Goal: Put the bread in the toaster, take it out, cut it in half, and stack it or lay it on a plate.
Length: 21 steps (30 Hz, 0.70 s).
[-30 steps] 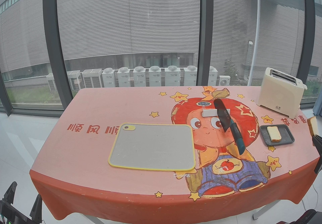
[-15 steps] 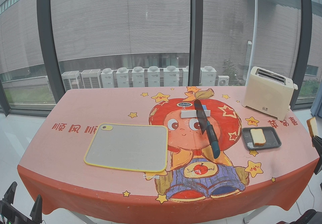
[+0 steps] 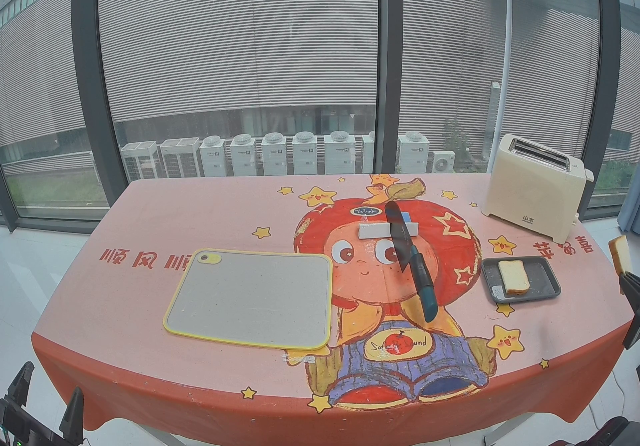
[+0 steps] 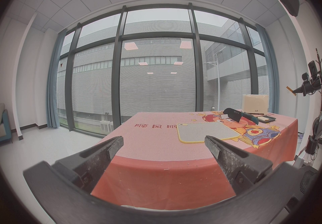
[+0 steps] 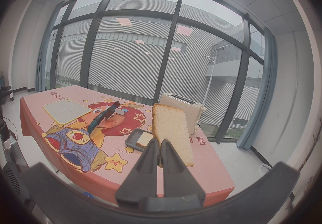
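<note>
Between the earlier head frames and the present one, the whole scene is displaced toward the left. This is attributed to camera motion, since the table items keep their mutual arrangement. The held slice is found at the same place at the right edge of the head view.

The right gripper [image 5: 160,144] is closed, with its fingers pinched on the lower edge of a slice of bread [image 5: 172,134]. The slice is held upright above the fingers, clear of the table [image 3: 200,214]. It is located on the robot's side of the toaster [image 3: 537,186] and to the toaster's right, by the table's right edge.

The left gripper [image 4: 164,141] is held with its fingers spread apart and nothing between them. It is located well to the left of the toaster, off the table's near edge.

A dark tray [image 3: 547,284] is placed just on the robot's side of the toaster, and a second slice [image 3: 514,276] lies flat in it. A knife [image 3: 413,254] is laid to the left of the toaster, with its blade propped on a white block [image 3: 373,230]. A cutting board [image 3: 250,299] is laid farther left of the toaster, beyond the knife.
</note>
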{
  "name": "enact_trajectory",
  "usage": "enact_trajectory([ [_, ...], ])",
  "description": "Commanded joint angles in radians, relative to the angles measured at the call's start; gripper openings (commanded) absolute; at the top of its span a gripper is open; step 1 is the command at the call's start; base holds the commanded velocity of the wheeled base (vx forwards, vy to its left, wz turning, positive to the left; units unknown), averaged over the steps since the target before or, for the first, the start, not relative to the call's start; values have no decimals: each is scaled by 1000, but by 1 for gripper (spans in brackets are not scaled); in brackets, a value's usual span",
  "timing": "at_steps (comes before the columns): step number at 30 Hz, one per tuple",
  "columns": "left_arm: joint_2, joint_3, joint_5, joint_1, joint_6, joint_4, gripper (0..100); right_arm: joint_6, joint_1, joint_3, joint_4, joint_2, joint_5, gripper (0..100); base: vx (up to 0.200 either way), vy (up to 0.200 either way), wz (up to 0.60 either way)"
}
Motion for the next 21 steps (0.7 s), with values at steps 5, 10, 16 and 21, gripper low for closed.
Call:
enact_trajectory([
  [5,1,18,0,0,-2,0,100,1,-1,-18,14,10,1,0,0,0,0],
  [10,1,18,-1,0,-2,0,100,7,0,-45,15,22,1,0,0,0,0],
  [16,1,18,-1,0,-2,0,100,84,3,-74,6,62,2,0,0,0,0],
  [21,1,18,-1,0,-2,0,100,95,3,-96,5,71,1,0,0,0,0],
])
